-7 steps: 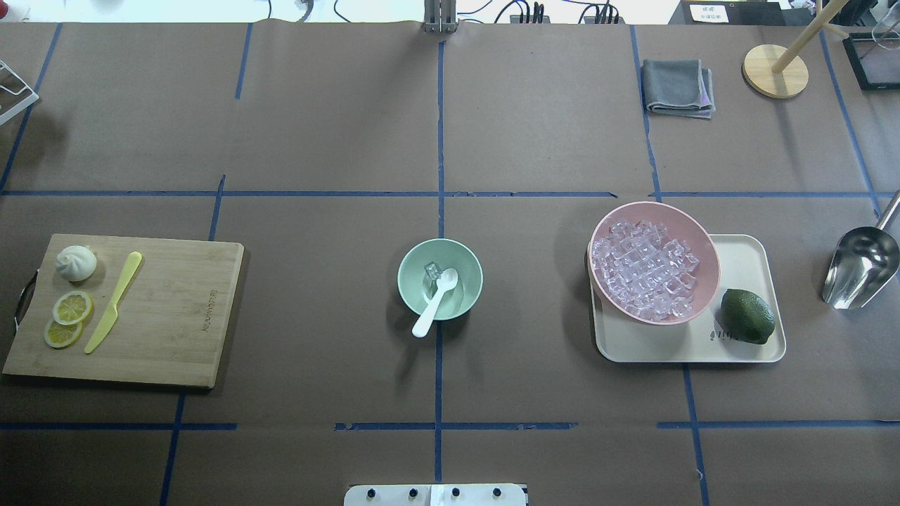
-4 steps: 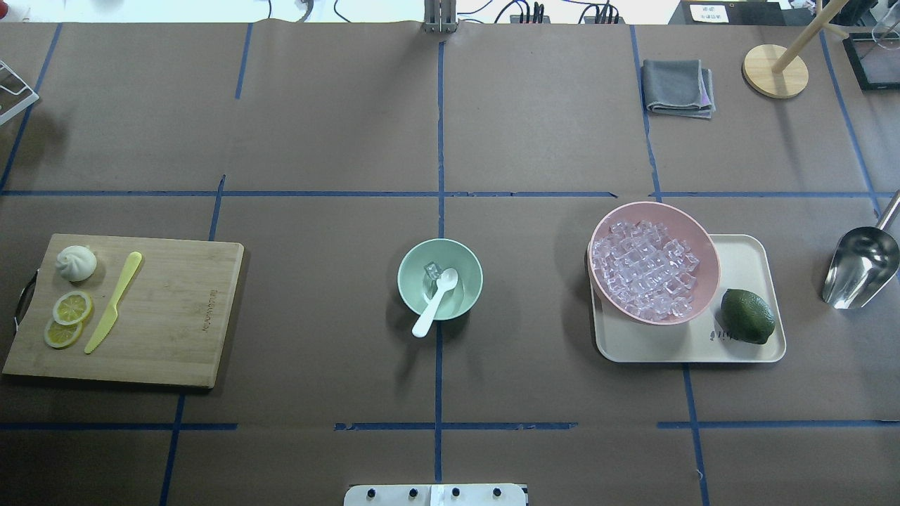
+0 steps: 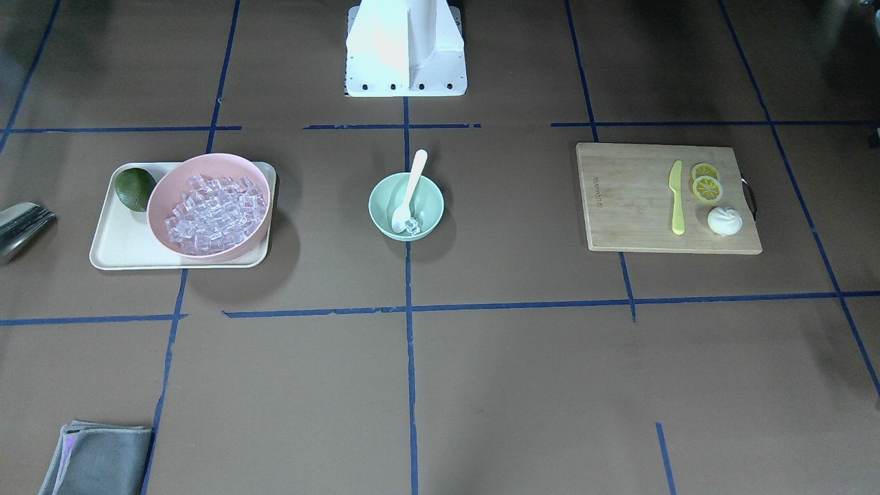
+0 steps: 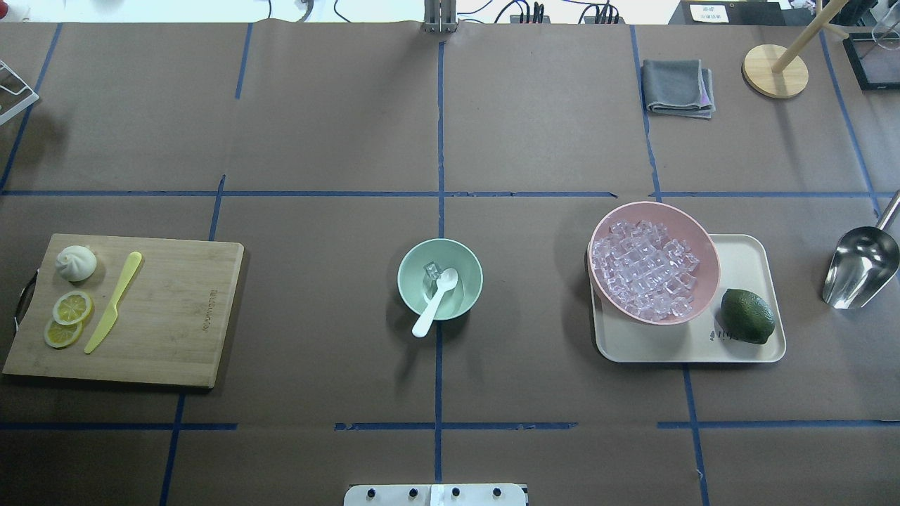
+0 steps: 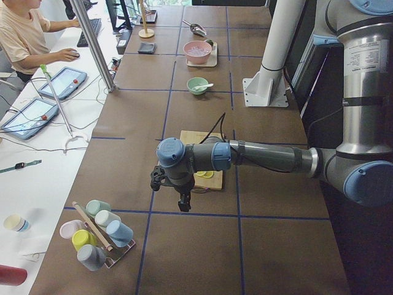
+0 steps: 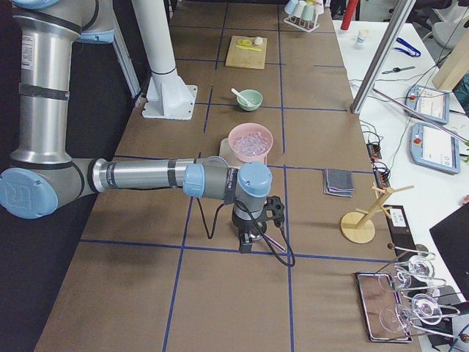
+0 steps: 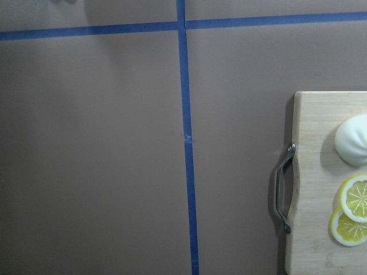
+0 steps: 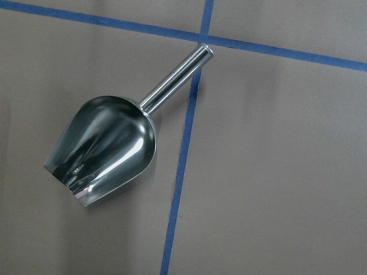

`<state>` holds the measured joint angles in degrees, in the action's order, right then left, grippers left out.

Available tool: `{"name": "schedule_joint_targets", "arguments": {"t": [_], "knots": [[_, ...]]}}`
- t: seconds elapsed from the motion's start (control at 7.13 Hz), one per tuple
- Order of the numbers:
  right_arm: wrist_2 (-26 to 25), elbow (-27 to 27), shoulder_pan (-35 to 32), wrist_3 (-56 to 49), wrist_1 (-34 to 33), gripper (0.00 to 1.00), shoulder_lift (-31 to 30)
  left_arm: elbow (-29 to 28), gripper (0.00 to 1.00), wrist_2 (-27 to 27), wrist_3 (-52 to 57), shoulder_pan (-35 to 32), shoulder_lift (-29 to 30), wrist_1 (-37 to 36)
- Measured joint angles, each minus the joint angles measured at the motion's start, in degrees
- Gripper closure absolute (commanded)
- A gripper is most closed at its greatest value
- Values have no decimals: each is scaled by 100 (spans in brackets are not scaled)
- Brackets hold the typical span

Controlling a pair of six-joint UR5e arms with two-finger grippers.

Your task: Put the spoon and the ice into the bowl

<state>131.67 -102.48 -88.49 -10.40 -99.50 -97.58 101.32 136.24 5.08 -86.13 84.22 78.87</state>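
The mint-green bowl (image 4: 440, 279) stands at the table's middle, also in the front-facing view (image 3: 405, 206). The white spoon (image 4: 436, 301) lies in it, scoop inside and handle sticking out over the rim toward the robot. One clear ice cube (image 4: 431, 271) sits in the bowl beside the scoop. My left gripper (image 5: 183, 208) hangs over the table beyond the cutting board's outer end, far from the bowl. My right gripper (image 6: 246, 248) hangs over the table past the tray, also far from it. Both show only in side views, and both are open and empty.
A pink bowl (image 4: 654, 262) full of ice cubes sits on a beige tray (image 4: 745, 260) with an avocado (image 4: 747, 316). A metal scoop (image 4: 861, 267) lies at the right edge. A cutting board (image 4: 176, 309) holds a yellow knife (image 4: 112, 302), lemon slices and a bun.
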Motion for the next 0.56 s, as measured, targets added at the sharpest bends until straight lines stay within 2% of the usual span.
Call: {"name": "schedule_joint_targets", "arguments": {"t": [0.56], "knots": [[7, 15, 79, 130, -3, 0, 68, -117, 0, -27, 9, 7, -30, 71]]}}
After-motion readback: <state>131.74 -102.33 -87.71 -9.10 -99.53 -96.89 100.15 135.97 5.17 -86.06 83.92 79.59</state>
